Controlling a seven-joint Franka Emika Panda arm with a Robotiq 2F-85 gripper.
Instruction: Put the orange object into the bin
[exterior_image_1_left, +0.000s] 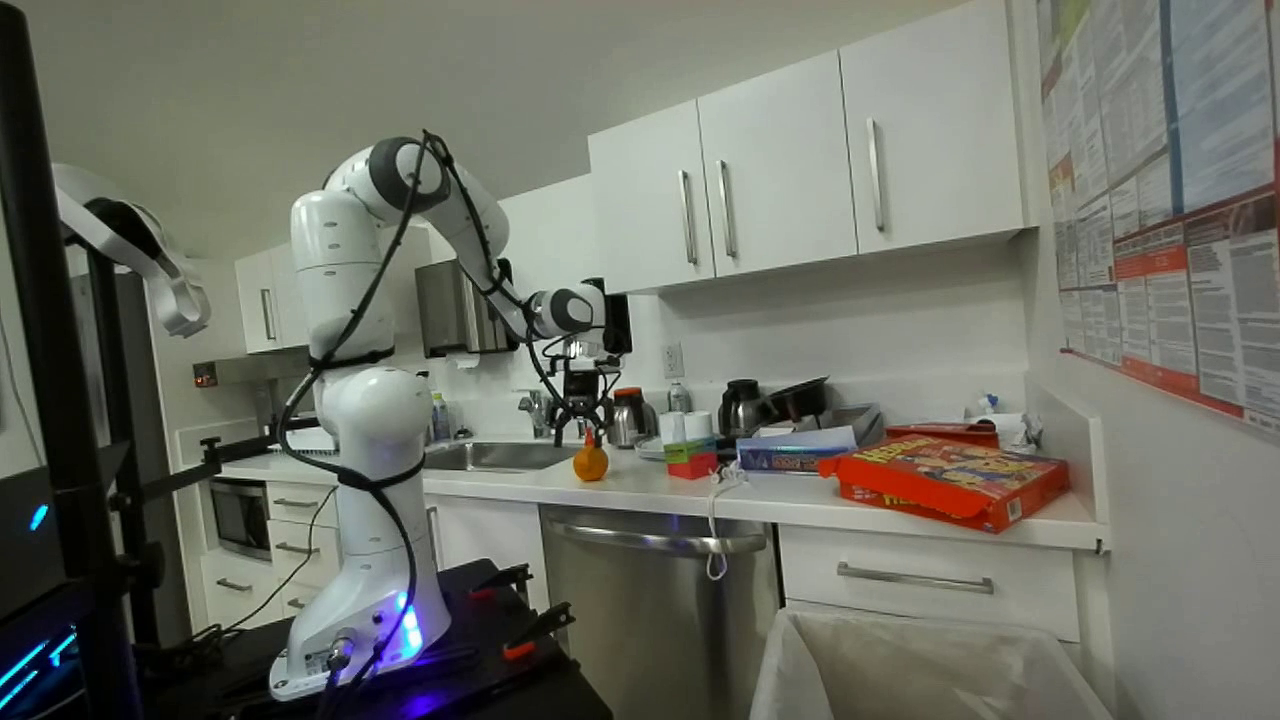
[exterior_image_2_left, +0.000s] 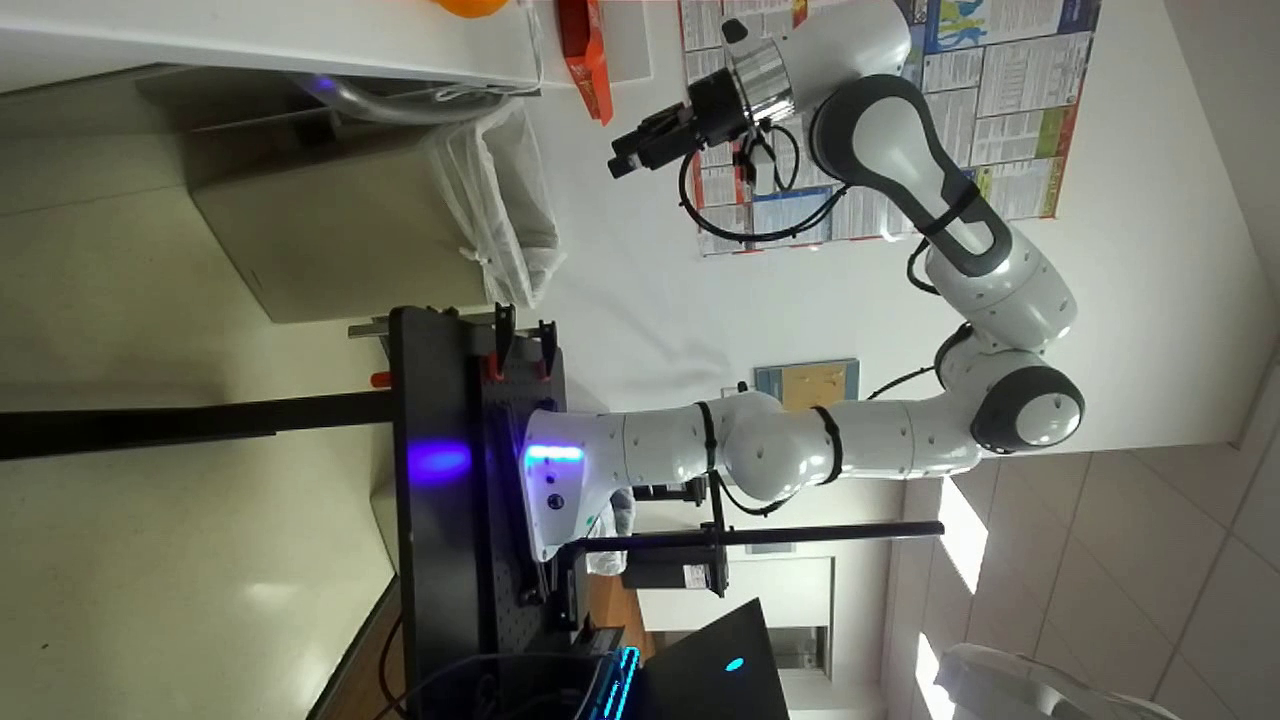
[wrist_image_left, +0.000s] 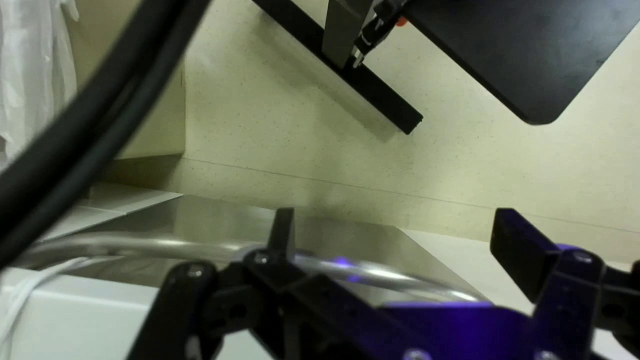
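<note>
Judged at reaching step. With claw spread wide apart, gripping nothing; apparently short of orange object, on counter below and beyond. Next, advance, lower, straddle, grip; later carry to bin, well below claw.

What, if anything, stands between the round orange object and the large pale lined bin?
In an exterior view, a thin white cord hangs over the white countertop's front edge between the orange object and the bin. A low path might catch it; lifting higher should probably clear it.
</note>
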